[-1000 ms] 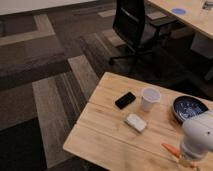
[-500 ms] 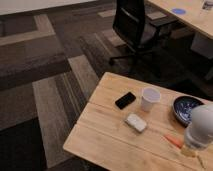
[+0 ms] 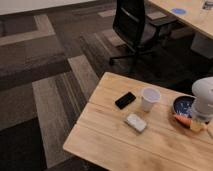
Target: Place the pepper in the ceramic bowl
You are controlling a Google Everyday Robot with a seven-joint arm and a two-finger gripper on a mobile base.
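The light wooden plank table fills the lower right of the camera view. Nearest on it lies a small pale grey rectangular device, set at a slant. Just beyond it, toward the left, is a flat black rectangular phone, also slanted, and to the right of that stands an upright white paper cup, apart from both.

At the right edge, the small slender orange-red pepper appears as a short tapered streak of orange-red. Its long axis runs roughly left to right, tilted a little downward toward the right, with its left tip pointing toward the cup. It appears just at the near rim of the wide dark blue glazed ceramic bowl, whether touching it or not cannot be told. Its right end disappears in the robot's gripper, which hangs directly below the rounded pale grey arm housing that hides the right part of the bowl.

Past the table, on the grey and brown striped carpet, stands a black office chair. Farthest off, a second light wooden desk carries a blue round disc.
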